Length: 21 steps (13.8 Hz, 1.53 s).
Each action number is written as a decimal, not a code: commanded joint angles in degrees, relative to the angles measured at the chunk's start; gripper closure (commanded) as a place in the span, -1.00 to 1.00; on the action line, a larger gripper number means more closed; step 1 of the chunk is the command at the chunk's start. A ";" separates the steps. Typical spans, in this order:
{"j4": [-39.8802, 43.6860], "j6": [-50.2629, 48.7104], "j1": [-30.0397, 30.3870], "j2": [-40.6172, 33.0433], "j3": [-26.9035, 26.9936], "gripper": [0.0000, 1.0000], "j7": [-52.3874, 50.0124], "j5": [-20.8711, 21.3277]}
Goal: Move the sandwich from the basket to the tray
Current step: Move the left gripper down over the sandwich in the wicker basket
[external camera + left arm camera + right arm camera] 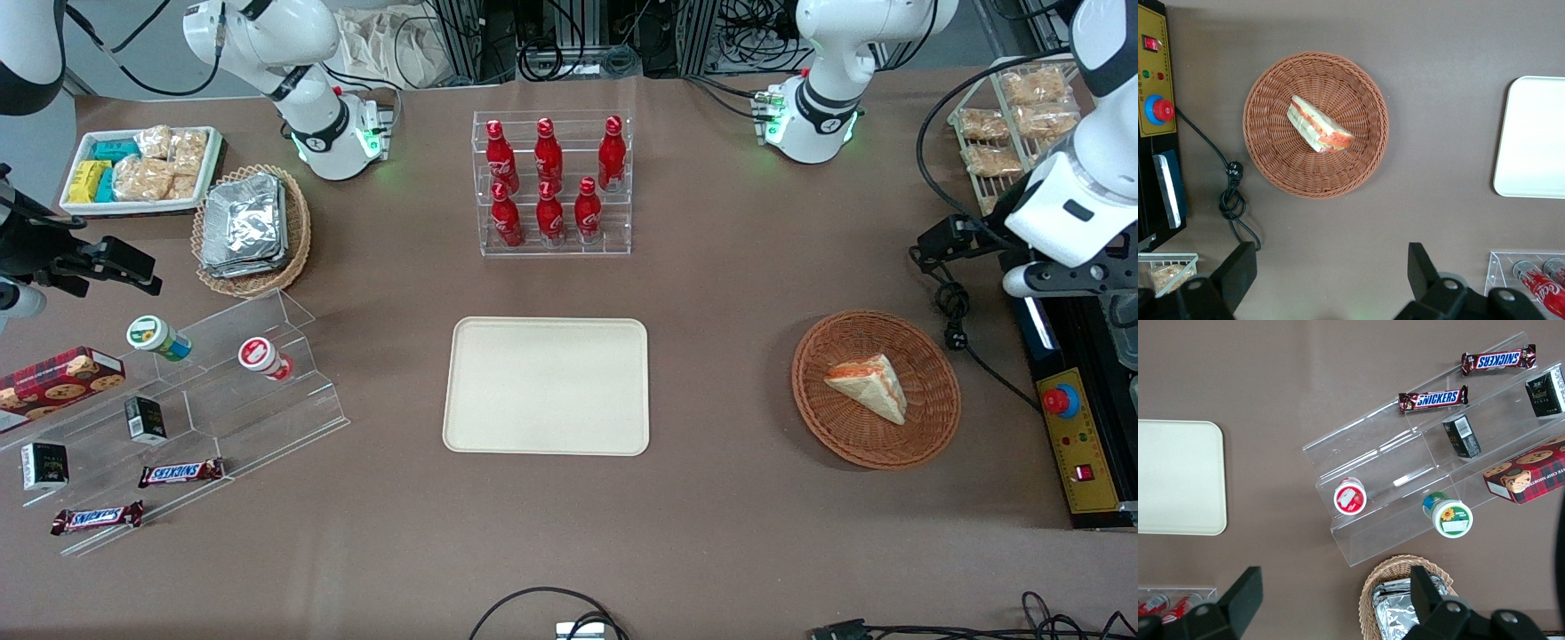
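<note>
The sandwich [869,385], a pale bread wedge with orange-red and green filling at its cut edge, lies inside the round brown wicker basket [933,418] toward the working arm's end of the table. In the left wrist view the sandwich [1318,125] rests near the middle of the basket [1271,153]. The cream tray [546,385] sits flat mid-table, bare, and its edge shows as tray [1531,137]. My gripper [1331,270] hangs open high above bare tablecloth, apart from the basket, nothing between its fingers. In the front view the gripper [1058,277] is farther from the camera than the basket.
A black control box with a red stop button [1058,402] and a coiled cable [953,311] lie beside the basket. A wire rack of snack packs [1013,124] stands near the arm. A clear rack of red bottles [551,182] stands farther back than the tray.
</note>
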 commanded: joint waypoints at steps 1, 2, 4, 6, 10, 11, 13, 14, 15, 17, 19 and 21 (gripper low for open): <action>-0.40 2.68 -1.13 0.36 0.72 -1.00 -1.81 1.11; -0.23 3.22 -1.04 0.53 0.72 -1.00 -1.90 1.11; -0.41 3.14 -0.69 0.88 0.81 -1.00 -3.04 1.28; -0.76 3.14 -0.25 2.54 0.99 -1.00 -9.43 1.28; -5.84 11.63 1.06 5.45 1.16 -1.00 -28.90 3.48; -6.90 14.36 1.42 6.68 1.16 -1.00 -34.63 3.57; -8.31 17.45 2.12 9.05 1.16 -1.00 -40.65 5.32; -8.49 18.68 2.12 11.15 1.16 -1.00 -43.36 5.50; -8.41 20.35 2.21 13.43 1.16 -1.00 -46.70 5.50; -8.49 23.34 2.21 16.96 1.25 -1.00 -51.63 5.50; -9.19 24.23 2.21 18.72 1.25 -1.00 -54.02 5.50; -13.74 29.91 2.38 18.64 1.34 -1.00 -57.87 5.50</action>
